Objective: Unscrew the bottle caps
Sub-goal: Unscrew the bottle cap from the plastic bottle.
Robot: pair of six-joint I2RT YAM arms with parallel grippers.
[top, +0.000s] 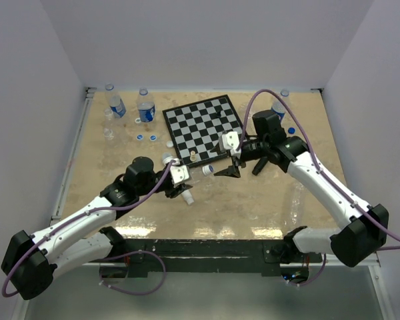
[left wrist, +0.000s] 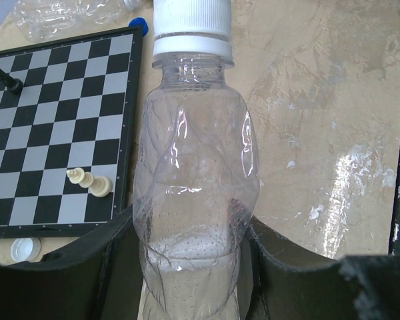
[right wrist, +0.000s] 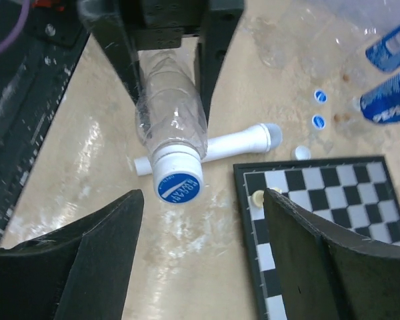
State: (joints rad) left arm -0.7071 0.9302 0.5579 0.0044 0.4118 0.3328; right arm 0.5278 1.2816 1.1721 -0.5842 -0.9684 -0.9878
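My left gripper (left wrist: 193,267) is shut on the lower body of a clear, label-free bottle (left wrist: 197,160), which it holds above the table, lying roughly level. The bottle's white cap (right wrist: 178,180), blue on top, is on the neck and points at my right gripper (right wrist: 203,197). That gripper is open, its black fingers (right wrist: 100,253) standing on either side just short of the cap, not touching it. From above, the bottle (top: 195,175) spans the gap between the left gripper (top: 180,181) and the right gripper (top: 228,170). Loose blue caps (top: 140,137) lie at the back left.
A chessboard (top: 203,129) lies at mid-back, with a pale chess piece (left wrist: 93,183) near its front edge. Blue-labelled bottles (top: 145,107) stand at the back left, another (top: 278,107) at the back right. A white stick-shaped microphone (right wrist: 240,141) lies under the held bottle.
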